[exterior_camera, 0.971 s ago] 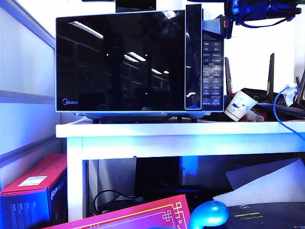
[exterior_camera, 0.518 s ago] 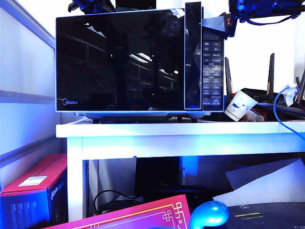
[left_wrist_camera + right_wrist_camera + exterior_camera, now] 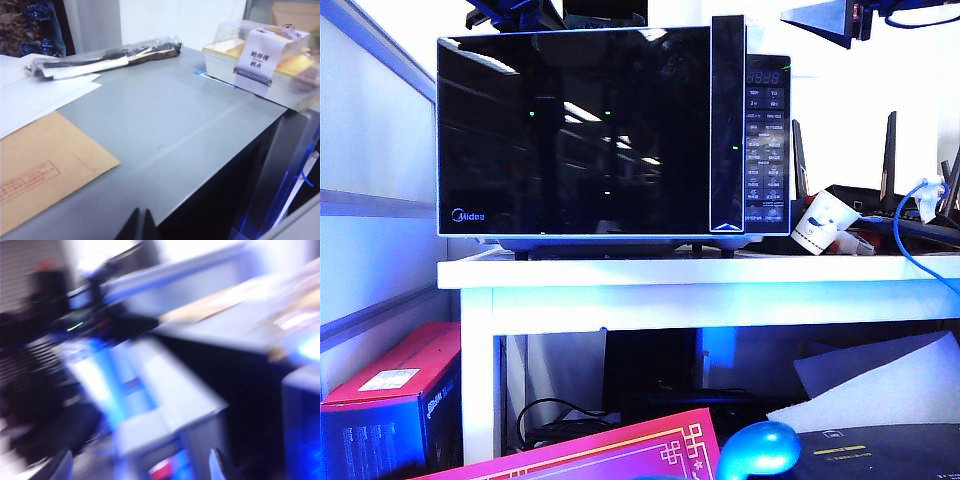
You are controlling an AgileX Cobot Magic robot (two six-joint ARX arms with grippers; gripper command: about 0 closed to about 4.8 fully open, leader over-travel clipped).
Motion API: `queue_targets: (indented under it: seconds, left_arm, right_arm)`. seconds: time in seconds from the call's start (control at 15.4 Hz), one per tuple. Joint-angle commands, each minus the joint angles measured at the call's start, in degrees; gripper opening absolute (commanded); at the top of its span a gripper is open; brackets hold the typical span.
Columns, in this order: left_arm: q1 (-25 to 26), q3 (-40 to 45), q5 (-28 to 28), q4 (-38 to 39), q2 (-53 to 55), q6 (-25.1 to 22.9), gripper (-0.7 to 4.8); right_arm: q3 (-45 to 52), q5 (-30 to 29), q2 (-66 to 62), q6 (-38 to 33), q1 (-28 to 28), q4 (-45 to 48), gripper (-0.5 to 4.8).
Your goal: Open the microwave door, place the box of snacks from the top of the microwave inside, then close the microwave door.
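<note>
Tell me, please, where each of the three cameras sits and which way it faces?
Exterior view: low, facing the partly open glossy black microwave door; arm parts show above.
Left wrist view: above the microwave's grey top, facing the pale yellow box of snacks; shut left gripper.
Right wrist view: blurred; open right gripper.
Both wrist views share the grey top.

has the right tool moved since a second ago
Yes. In the exterior view the right tool now pokes out further right and higher, mostly right of the microwave's button panel, where earlier it sat at the panel's top.
</note>
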State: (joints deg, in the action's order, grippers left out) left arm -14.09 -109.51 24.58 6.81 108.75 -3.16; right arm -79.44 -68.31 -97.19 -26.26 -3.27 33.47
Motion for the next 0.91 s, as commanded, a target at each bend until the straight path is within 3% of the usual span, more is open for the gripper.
queue_targets:
  seconds: [0.06,0.39,0.45,0.71,0.91]
  left_arm:
    - [-0.8,0.0,0.0,1.7,0.2,0.2,-0.06]
    - [-1.2,0.0,0.0,1.6,0.2,0.2,-0.06]
    - [-1.2,0.0,0.0,1.7,0.2,0.2,-0.06]
    - [-1.6,0.0,0.0,1.6,0.2,0.2,-0.06]
    - [-1.6,0.0,0.0,1.6,0.2,0.2,-0.06]
  right_arm:
    - [-0.1,11.7,0.3,6.8,0.5,0.5,3.58]
    - [-0.1,22.5,0.3,19.0,3.2,-10.8,3.58]
    - [-0.1,27.9,0.3,22.6,4.9,-14.6,3.58]
    - [-0.1,41.3,0.3,26.3,8.5,-16.9,3.55]
    - [-0.1,43.9,0.3,26.3,9.2,-17.0,3.54]
